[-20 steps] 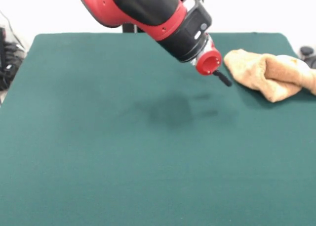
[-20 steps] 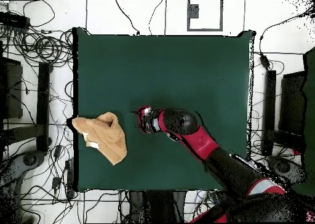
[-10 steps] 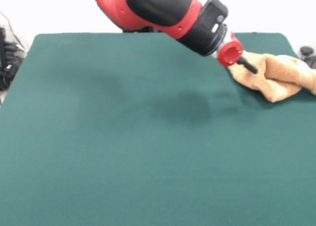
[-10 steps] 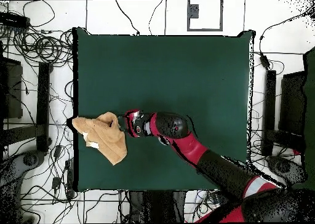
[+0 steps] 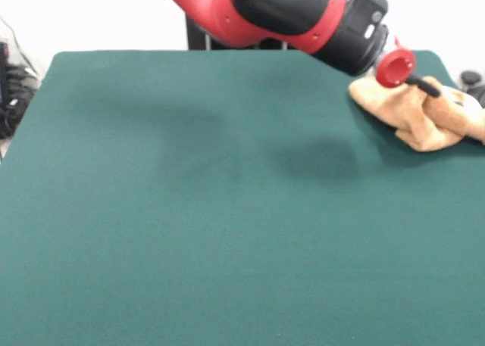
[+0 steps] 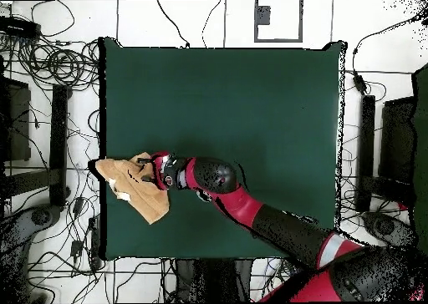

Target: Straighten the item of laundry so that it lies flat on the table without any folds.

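Towel, bunched in folds at the table edge, lies under the gripper, positioned seemingly to seize it; its fingers are parted wide.

Dark green table, crumpled tan-orange towel at its edge

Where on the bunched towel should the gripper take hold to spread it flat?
Probably the towel corner overhanging the table edge in the overhead view: it is the loosest free part. Come from above and pull it toward the open felt. The gripper is over the folded middle, a poorer hold.
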`<state>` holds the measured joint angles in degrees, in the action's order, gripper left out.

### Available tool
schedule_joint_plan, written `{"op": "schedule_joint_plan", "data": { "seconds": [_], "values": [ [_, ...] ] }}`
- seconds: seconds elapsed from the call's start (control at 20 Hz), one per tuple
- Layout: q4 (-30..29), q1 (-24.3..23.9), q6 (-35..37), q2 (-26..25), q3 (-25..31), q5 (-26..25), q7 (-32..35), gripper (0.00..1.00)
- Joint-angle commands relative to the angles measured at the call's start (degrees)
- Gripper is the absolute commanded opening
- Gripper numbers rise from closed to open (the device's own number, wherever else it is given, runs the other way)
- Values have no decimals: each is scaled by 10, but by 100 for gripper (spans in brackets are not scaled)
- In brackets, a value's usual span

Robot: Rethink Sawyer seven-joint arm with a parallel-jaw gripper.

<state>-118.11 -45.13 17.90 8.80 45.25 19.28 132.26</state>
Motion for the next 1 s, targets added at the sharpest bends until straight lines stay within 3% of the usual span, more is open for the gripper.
{"op": "schedule_joint_plan", "data": {
  "seconds": [0.05,0.15,0.2,0.4,0.55,0.7,0.8,1.0],
  "values": [
    [18,46,-27,21,3,42,116,100],
    [75,115,-13,57,-99,15,84,100],
    [130,190,-5,83,-201,-12,64,100],
    [277,368,24,81,-441,-74,46,100],
    [350,443,63,63,-542,-108,68,100],
    [453,540,92,11,-681,-193,128,100],
    [486,572,85,-14,-729,-233,163,100],
    [505,591,77,-28,-760,-266,193,100]
  ]
}}
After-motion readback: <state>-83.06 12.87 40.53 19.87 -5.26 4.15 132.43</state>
